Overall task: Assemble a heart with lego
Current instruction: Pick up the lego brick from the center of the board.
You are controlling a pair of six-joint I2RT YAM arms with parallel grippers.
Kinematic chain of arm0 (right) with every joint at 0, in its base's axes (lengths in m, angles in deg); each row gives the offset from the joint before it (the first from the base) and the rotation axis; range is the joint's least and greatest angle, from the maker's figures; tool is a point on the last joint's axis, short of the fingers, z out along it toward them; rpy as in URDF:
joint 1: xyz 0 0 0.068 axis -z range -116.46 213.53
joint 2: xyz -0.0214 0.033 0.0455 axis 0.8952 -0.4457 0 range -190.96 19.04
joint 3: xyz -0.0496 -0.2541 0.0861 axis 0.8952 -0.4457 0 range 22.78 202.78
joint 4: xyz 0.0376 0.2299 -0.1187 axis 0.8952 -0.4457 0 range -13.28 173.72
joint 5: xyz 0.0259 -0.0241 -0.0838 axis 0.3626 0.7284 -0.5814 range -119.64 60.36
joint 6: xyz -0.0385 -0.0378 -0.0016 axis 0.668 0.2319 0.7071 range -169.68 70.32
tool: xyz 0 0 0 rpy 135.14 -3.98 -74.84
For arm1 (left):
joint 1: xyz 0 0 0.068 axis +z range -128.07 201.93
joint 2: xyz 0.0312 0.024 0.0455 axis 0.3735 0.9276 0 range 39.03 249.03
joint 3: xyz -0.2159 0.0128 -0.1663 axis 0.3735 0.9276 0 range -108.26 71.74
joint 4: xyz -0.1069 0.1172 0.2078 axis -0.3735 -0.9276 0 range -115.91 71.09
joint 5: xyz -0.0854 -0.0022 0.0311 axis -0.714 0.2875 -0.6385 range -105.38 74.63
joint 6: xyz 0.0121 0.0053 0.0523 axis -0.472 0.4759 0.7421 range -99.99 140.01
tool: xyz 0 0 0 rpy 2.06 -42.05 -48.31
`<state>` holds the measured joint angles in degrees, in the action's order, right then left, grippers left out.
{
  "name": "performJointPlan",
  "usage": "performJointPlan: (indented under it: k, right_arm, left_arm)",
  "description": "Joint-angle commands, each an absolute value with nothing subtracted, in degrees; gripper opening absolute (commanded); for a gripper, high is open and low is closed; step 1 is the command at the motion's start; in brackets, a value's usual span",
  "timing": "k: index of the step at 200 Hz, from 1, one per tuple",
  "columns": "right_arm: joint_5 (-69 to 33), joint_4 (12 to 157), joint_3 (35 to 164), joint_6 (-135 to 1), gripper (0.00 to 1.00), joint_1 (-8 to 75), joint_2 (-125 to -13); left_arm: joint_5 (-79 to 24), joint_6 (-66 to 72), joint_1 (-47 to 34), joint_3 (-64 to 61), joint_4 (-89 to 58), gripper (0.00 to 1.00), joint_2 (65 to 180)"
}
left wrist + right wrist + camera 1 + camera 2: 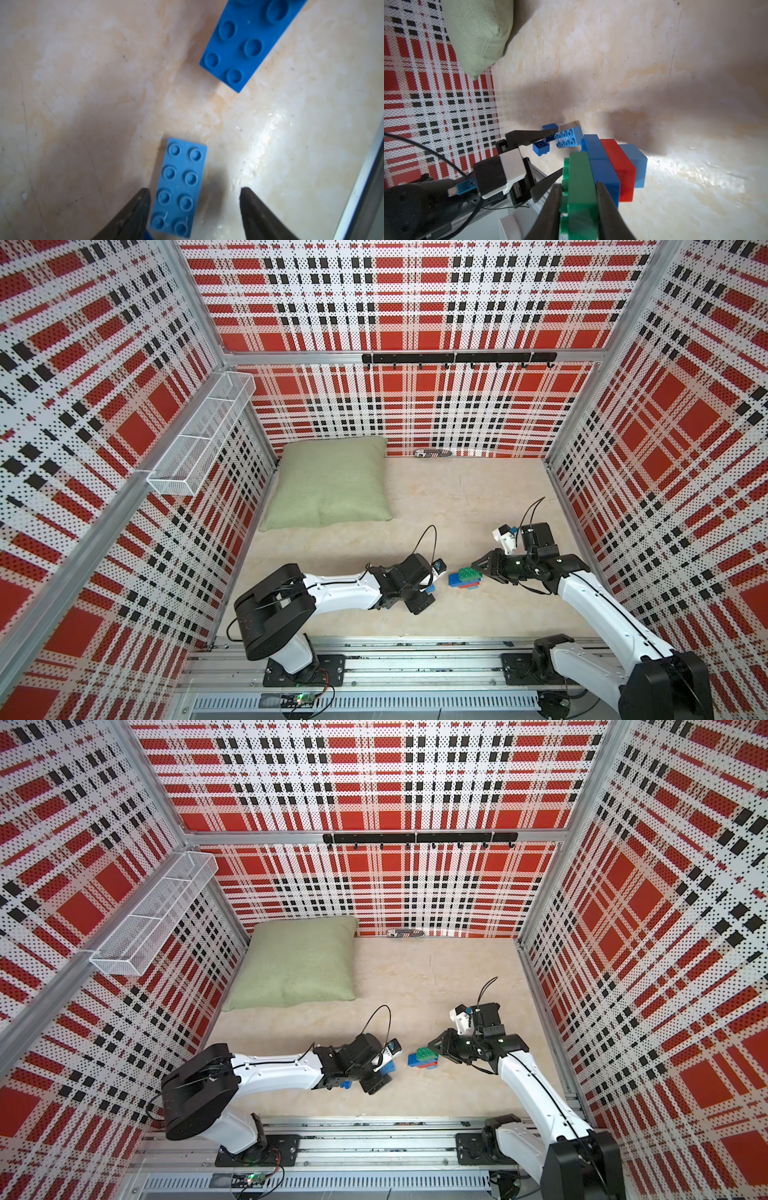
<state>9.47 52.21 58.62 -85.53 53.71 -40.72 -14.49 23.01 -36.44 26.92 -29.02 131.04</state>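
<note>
Heart [465, 577]: a partly built, stepped stack near the front of the counter [457, 497], right of centre, between the two arms. The green brick [581, 176] is uppermost in both top views, with blue, red and light-blue layers under it. I cannot tell whether the stack rests on the counter or sits just clear of it.

Right end effector [579, 184]: jaws narrow and clamped on the green brick, one finger on each long side. The arm reaches in from the front right.

Left end effector [194, 189]: jaws wide and gripping nothing. It is low over a loose light-blue brick [179, 187] that lies flat, studs up. One of the fingers [133, 218] is just beside the brick's long edge, and the other stands well apart from it.

Loose dark-blue bricks lie to the left of the light-blue one.

The loose bricks lie just to the left of the heart and do not touch it.

Surroundings:
- A green pillow [328, 485] lies at the back left of the counter, well apart from the bricks.
- A wire basket [199, 439] hangs on the left wall.
- A black hook rail [457, 358] is on the back wall.
</note>
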Motion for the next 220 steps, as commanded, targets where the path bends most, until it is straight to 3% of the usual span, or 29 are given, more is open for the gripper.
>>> performJointPlan:
  k: [1, 50, 91, 143, 191, 220]
  right_arm:
    - [13.4, 62.7, 57.1, -88.5, 0.27, 55.0, -41.2]
    - [18.4, 85.8, 51.1, -96.7, 0.27, 57.6, -46.6]
    - [21.0, 90.8, 52.1, -95.8, 0.27, 57.8, -52.3]
    - [27.5, 107.4, 48.4, -101.0, 0.28, 57.8, -59.8]
    - [29.9, 118.2, 46.8, -103.0, 0.28, 57.9, -67.9]
    - [30.0, 114.3, 47.7, -99.2, 0.30, 58.0, -71.4]
  left_arm:
    - [-13.0, 22.7, -36.3, 24.6, -32.4, 0.69, 132.6]
    - [-13.7, 24.9, -35.2, 24.0, -31.5, 0.51, 134.2]
    - [-15.5, 26.1, -34.0, 23.4, -30.2, 0.38, 133.1]
    - [-14.3, 25.2, -31.2, 25.6, -27.9, 0.21, 125.2]
    - [-13.3, 24.1, -28.0, 28.7, -25.3, 0.16, 116.0]
    - [-13.2, 24.5, -27.6, 29.0, -24.7, 0.15, 114.5]
